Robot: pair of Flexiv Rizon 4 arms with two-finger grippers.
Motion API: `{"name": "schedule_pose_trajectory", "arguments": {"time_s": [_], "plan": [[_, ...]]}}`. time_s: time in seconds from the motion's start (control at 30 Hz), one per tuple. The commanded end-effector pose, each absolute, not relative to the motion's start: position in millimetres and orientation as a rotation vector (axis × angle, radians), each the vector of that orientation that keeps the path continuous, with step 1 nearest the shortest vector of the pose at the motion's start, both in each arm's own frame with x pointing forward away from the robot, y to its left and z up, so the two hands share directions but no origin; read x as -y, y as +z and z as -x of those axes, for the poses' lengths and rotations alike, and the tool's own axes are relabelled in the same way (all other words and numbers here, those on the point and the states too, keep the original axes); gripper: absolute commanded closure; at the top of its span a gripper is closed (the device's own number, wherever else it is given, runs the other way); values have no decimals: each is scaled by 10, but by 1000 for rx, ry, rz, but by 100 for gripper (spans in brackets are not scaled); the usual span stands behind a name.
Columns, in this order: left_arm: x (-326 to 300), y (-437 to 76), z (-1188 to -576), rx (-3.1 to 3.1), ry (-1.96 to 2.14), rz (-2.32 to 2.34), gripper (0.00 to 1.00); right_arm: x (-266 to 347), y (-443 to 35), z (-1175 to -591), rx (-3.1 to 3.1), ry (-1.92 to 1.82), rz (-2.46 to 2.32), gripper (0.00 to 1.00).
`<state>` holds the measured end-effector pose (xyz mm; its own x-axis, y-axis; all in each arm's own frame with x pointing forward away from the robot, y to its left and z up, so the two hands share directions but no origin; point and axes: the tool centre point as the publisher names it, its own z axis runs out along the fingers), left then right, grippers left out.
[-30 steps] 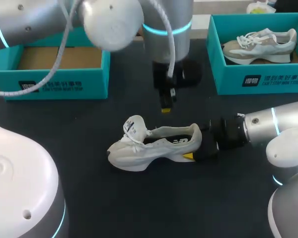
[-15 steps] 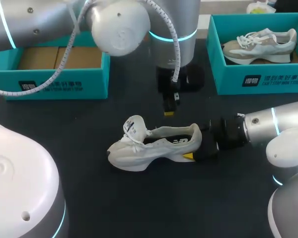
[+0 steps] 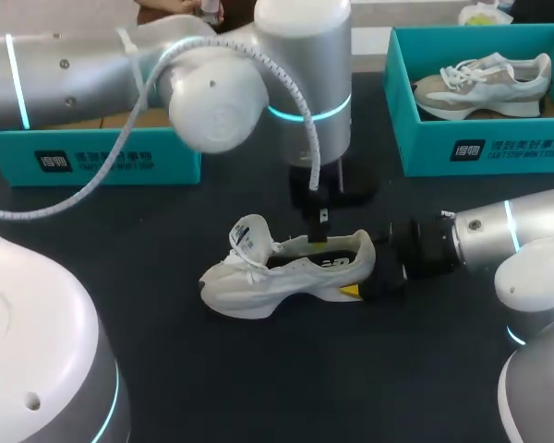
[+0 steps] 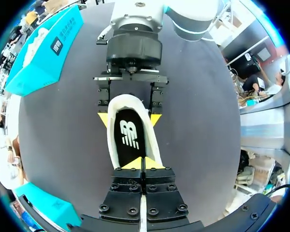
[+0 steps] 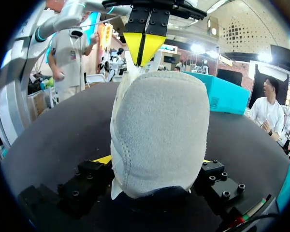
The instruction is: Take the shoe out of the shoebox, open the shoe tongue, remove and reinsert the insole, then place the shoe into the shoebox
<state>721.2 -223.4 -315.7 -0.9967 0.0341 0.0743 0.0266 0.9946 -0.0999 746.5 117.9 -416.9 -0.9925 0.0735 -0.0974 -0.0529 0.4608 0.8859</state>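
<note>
White shoe upright on worktop, tongue lifted.
Right jaws clamp the heel from both sides; left jaws, tips pressed together, come down toward the shoe's opening over the insole.

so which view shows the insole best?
Left wrist view: it looks straight down into the white shoe, so the black insole fills the opening. Head view shows only a dark sliver of it. Right wrist view shows just the shoe's heel; the insole is hidden.
</note>
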Motion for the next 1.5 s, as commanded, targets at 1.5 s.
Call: {"name": "schedule_pose_trajectory", "arguments": {"time_s": [1.5], "plan": [[2208, -4208, -7092, 3180, 266, 157, 65, -1185, -4204, -7497, -2580, 1565, -20, 100]]}}
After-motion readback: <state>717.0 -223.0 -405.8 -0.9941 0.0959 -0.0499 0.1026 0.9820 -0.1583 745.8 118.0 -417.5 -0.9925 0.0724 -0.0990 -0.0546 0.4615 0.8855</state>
